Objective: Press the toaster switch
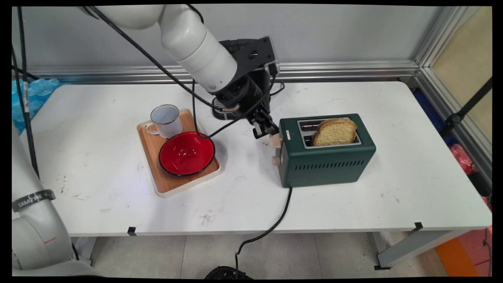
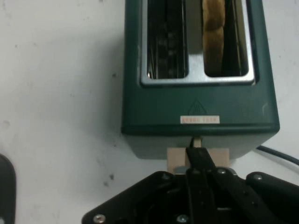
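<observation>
Gripper (image 2: 198,156) is down at the short end of the green toaster (image 1: 328,163), fingers pinched together, tips resting on the top of the beige lever (image 2: 177,158). Nothing clamped between them as far as hand view shows; just pressing contact.

Bread slice (image 1: 335,131) sits in the toaster's near slot, still sticking well up above the rim. Far slot (image 2: 166,39) has nothing in it. Lever looks high on its track, so not pushed down yet, judging by main view. Beige knob (image 1: 276,160) lower on the same end face, untouched.

Toaster cord (image 1: 275,220) runs off the table's near edge at 6 o'clock.

At 9 o'clock from toaster: wooden tray (image 1: 165,182) w/ red bowl (image 1: 186,153) and white enamel mug (image 1: 167,121); mug at 11 o'clock from the bowl, just beside it. Well apart from gripper.
</observation>
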Robot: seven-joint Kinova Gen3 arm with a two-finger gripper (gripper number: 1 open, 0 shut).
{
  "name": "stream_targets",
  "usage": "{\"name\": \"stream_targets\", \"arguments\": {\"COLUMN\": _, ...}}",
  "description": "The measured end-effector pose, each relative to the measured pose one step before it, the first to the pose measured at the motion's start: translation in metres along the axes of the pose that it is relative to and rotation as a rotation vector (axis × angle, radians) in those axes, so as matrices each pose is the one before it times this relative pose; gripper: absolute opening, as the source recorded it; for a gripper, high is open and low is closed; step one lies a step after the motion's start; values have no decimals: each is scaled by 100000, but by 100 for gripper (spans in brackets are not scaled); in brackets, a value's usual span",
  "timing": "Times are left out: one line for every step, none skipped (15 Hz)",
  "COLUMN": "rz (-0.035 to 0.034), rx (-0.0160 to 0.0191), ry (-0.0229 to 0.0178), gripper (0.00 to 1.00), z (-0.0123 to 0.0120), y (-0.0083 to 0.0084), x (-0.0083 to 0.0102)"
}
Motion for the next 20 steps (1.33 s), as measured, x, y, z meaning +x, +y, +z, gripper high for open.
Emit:
{"name": "stream_targets", "arguments": {"rz": 45, "rx": -198, "ry": -668, "gripper": 0, "z": 274, "y": 24, "x": -158}}
{"name": "stream_targets", "arguments": {"rz": 55, "rx": -222, "ry": -622, "gripper": 0, "z": 285, "y": 15, "x": -130}}
{"name": "stream_targets", "arguments": {"rz": 48, "rx": -181, "ry": -506, "gripper": 0, "z": 239, "y": 9, "x": -101}}
{"name": "stream_targets", "arguments": {"rz": 40, "rx": -103, "ry": -317, "gripper": 0, "z": 154, "y": 1, "x": -61}}
{"name": "stream_targets", "arguments": {"rz": 22, "rx": -213, "ry": -556, "gripper": 0, "z": 271, "y": 4, "x": -98}}
{"name": "stream_targets", "arguments": {"rz": 4, "rx": -181, "ry": -427, "gripper": 0, "z": 226, "y": 6, "x": -73}}
{"name": "stream_targets", "arguments": {"rz": -2, "rx": -209, "ry": -385, "gripper": 0, "z": 267, "y": -1, "x": -58}}
{"name": "stream_targets", "arguments": {"rz": 2, "rx": -180, "ry": -295, "gripper": 0, "z": 227, "y": -2, "x": -37}}
{"name": "stream_targets", "arguments": {"rz": 46, "rx": -228, "ry": -326, "gripper": 0, "z": 294, "y": -5, "x": -30}}
{"name": "stream_targets", "arguments": {"rz": 17, "rx": -193, "ry": -210, "gripper": 0, "z": 212, "y": 0, "x": -15}}
{"name": "stream_targets", "arguments": {"rz": 18, "rx": -170, "ry": -246, "gripper": 0, "z": 201, "y": 1, "x": -21}}
{"name": "stream_targets", "arguments": {"rz": -17, "rx": -191, "ry": -278, "gripper": 0, "z": 224, "y": 4, "x": -28}}
{"name": "stream_targets", "arguments": {"rz": -62, "rx": -154, "ry": -311, "gripper": 0, "z": 225, "y": -6, "x": -29}}
{"name": "stream_targets", "arguments": {"rz": -41, "rx": -125, "ry": -243, "gripper": 0, "z": 187, "y": -7, "x": -20}}
{"name": "stream_targets", "arguments": {"rz": -50, "rx": -151, "ry": -289, "gripper": 0, "z": 212, "y": -5, "x": -22}}
{"name": "stream_targets", "arguments": {"rz": -93, "rx": -133, "ry": -233, "gripper": 0, "z": 204, "y": -3, "x": -4}}
{"name": "stream_targets", "arguments": {"rz": -65, "rx": -109, "ry": -186, "gripper": 0, "z": 164, "y": 0, "x": 9}}
{"name": "stream_targets", "arguments": {"rz": -56, "rx": -155, "ry": -190, "gripper": 0, "z": 211, "y": 9, "x": 25}}
{"name": "stream_targets", "arguments": {"rz": -28, "rx": -145, "ry": -117, "gripper": 0, "z": 153, "y": 8, "x": 39}}
{"name": "stream_targets", "arguments": {"rz": -123, "rx": -103, "ry": -119, "gripper": 0, "z": 138, "y": 1, "x": 33}}
